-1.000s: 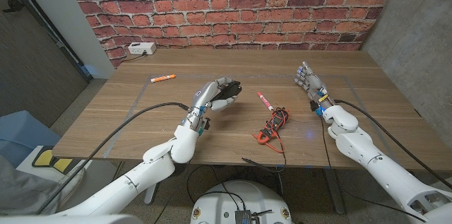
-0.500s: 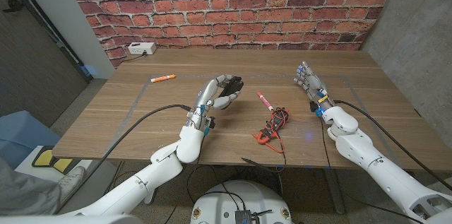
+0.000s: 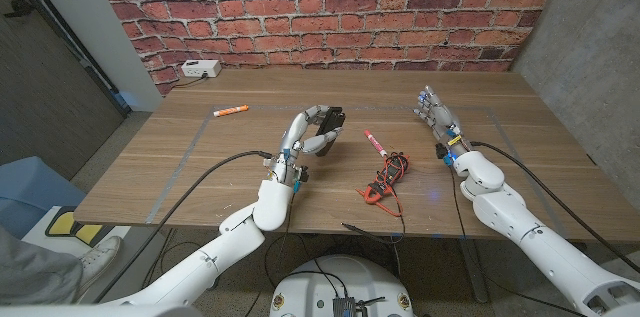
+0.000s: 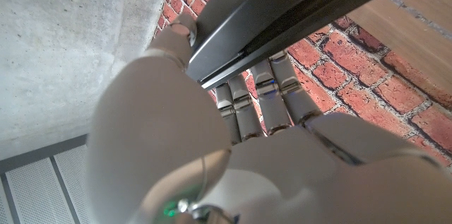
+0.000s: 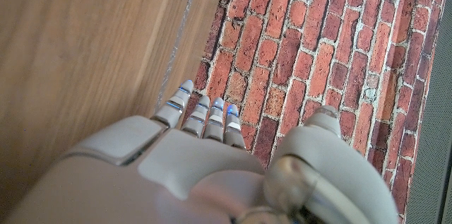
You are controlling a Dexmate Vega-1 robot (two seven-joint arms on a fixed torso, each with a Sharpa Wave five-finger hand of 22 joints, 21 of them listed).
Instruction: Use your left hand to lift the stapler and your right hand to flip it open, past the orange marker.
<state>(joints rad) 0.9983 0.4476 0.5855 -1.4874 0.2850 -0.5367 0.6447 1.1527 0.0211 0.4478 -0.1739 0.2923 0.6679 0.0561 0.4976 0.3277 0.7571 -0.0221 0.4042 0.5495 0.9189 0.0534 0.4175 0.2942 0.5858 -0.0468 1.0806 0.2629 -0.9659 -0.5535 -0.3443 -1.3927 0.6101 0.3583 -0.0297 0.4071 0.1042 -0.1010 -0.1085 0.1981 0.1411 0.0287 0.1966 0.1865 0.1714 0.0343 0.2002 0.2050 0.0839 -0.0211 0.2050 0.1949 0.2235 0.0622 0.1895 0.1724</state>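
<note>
The left arm reaches in from the lower left, its left hand point(image 3: 312, 132) raised over the middle of the worktop point(image 3: 200, 172) with fingers curled around a dark object. The right hand point(image 3: 438, 117) stands on edge near the right side, fingers extended together, holding nothing.

stapler point(image 3: 325, 127): black | held up off table | mid-table, left of centre

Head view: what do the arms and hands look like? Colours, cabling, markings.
Both arms are glossy white shells. The left hand and right hand are grey, with blue marks on the right hand's fingertips. A black cable runs along each forearm; small blue-and-yellow fittings sit at the wrists.
</note>
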